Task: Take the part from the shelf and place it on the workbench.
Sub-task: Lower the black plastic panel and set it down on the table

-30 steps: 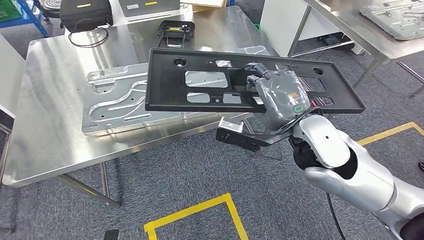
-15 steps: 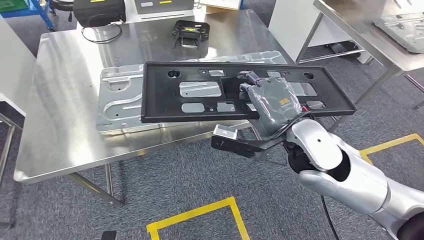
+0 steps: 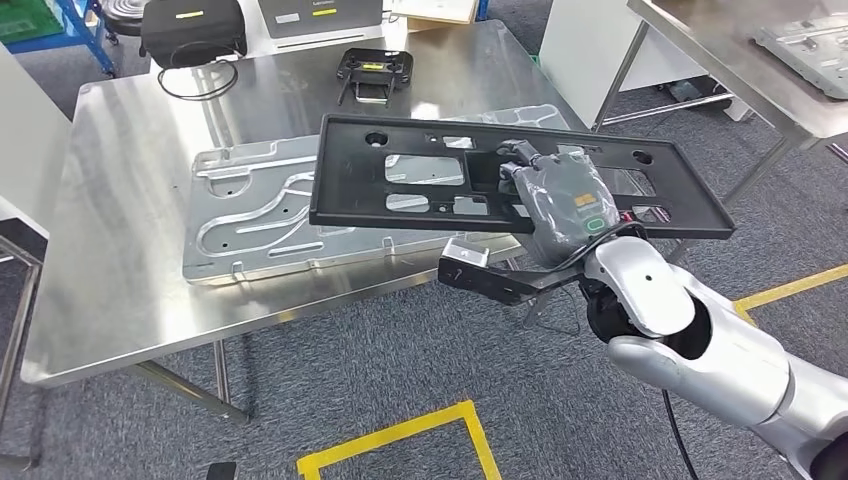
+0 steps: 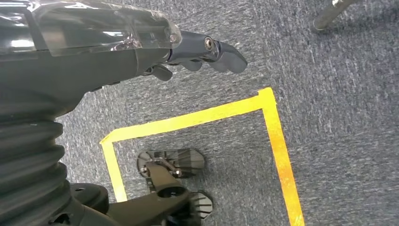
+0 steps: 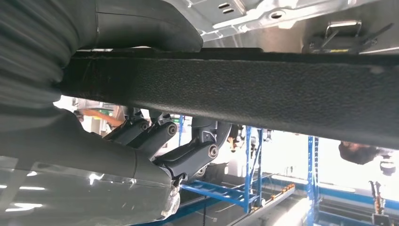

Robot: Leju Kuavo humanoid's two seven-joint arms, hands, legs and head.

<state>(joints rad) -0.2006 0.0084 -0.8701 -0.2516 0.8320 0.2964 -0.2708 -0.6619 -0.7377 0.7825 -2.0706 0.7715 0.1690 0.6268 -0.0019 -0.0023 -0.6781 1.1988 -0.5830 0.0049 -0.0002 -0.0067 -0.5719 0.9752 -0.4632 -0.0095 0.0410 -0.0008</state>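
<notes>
Right hand holds the black part above the near edge of the steel desk

From the left: the desk (image 3: 120,250) carries a flat silver metal plate (image 3: 250,215), with a black case (image 3: 190,28) and a small black bracket (image 3: 372,72) at its far side. The long black part (image 3: 420,175), a frame with cut-out windows, hangs nearly level over the plate's right end and juts past the desk edge. The right hand (image 3: 560,205) grips it by its near long edge, around the middle. The left hand (image 4: 207,52) hangs over grey carpet with yellow floor tape (image 4: 277,141), fingers loosely curled, grasping nothing
</notes>
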